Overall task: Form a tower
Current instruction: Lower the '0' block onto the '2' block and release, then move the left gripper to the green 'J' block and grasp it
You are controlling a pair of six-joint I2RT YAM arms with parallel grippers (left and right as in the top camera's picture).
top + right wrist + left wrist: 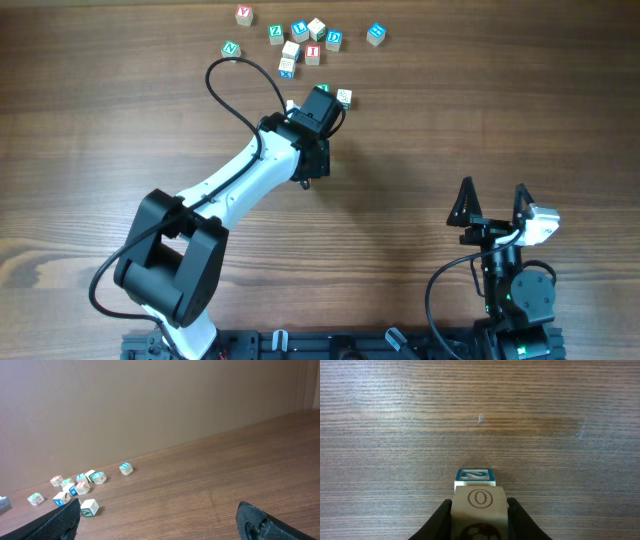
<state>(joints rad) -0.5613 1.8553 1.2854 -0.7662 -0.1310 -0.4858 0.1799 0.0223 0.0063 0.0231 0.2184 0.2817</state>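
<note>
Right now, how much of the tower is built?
Done: no finished stack shows. In hand: the left gripper grips the O cube, close by a blue cube. Left: the loose cubes lie scattered, unstacked; the right gripper is open.

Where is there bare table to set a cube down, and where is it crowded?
Bare wood: the table's left side, and the stretch between the left arm and the open right gripper. Crowded: the loose cubes at the far edge, just beyond the left gripper gripping the O cube.
</note>
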